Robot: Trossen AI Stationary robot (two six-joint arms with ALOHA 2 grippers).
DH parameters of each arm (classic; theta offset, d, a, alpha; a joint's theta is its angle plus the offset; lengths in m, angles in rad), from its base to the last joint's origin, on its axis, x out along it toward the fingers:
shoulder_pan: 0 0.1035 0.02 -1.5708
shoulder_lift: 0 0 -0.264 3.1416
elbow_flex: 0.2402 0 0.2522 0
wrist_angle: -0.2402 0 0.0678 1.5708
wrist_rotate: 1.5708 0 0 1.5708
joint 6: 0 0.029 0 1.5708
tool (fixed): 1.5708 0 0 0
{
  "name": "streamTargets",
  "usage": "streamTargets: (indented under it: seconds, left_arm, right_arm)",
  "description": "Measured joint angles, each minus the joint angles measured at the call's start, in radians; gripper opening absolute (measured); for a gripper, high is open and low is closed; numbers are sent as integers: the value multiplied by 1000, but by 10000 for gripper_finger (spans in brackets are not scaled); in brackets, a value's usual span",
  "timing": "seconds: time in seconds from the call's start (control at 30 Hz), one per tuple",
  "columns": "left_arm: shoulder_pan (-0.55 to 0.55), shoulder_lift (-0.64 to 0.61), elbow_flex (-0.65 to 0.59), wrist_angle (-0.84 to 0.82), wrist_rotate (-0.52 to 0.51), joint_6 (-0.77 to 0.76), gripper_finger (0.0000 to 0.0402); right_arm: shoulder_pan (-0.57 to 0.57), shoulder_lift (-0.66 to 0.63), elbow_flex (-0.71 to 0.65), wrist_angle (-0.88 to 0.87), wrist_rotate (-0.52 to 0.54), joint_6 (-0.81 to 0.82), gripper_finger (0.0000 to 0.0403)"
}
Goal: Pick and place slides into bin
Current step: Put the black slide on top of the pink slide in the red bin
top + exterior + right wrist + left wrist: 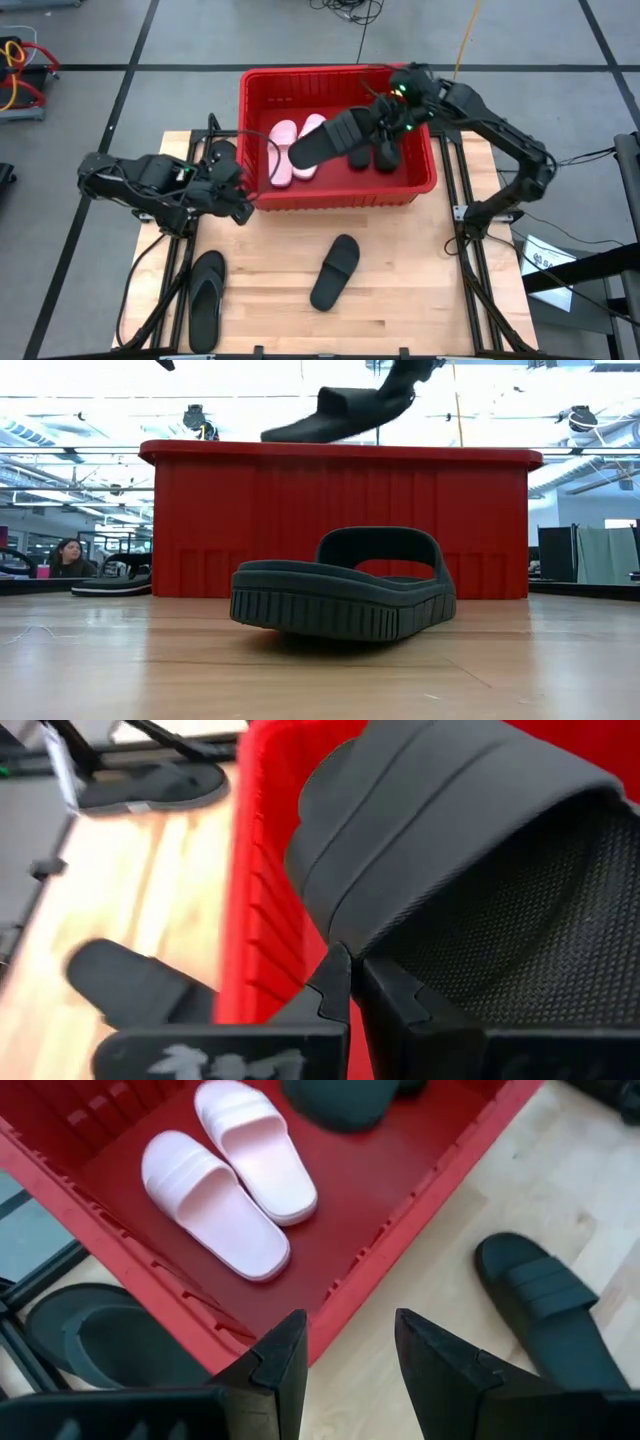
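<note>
The red bin (345,192) stands at the table's far middle. Two pale pink slides (215,1200) lie on its floor at the left, and two black slides (378,155) lie at the right. My right gripper (385,118) is shut on a black wide-strap slide (330,140), held in the air over the bin. My left gripper (350,1355) hovers open and empty above the bin's near left corner (330,1315). On the table lie a black slide (335,272), a black flip-flop (207,295) and another black slide (220,155) left of the bin. My right gripper pinches the black slide between its two fingers at the strap's edge (345,935), at the slide's end toward the table's right. The fingers come slanting down from the right. The slide is lifted clear above the bin's rim (340,453), its free end (280,432) tilted lower, toward the left.
Bare wooden table lies along the near edge and right of the loose black slide (345,595). Black frame rails run along both sides of the table. A person (65,557) sits far behind, beyond the table's left.
</note>
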Motion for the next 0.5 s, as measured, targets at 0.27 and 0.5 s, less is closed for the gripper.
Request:
streamTargets:
  seconds: [0.27, 0.5]
  left_arm:
    - [1, -67, 0, 16, -44, -17, 147]
    - [19, -92, 0, 23, -72, -38, 147]
  right_arm:
    - [-31, 168, 151, -38, 2, -201, 0]
    - [-10, 275, 196, -36, 20, -451, 0]
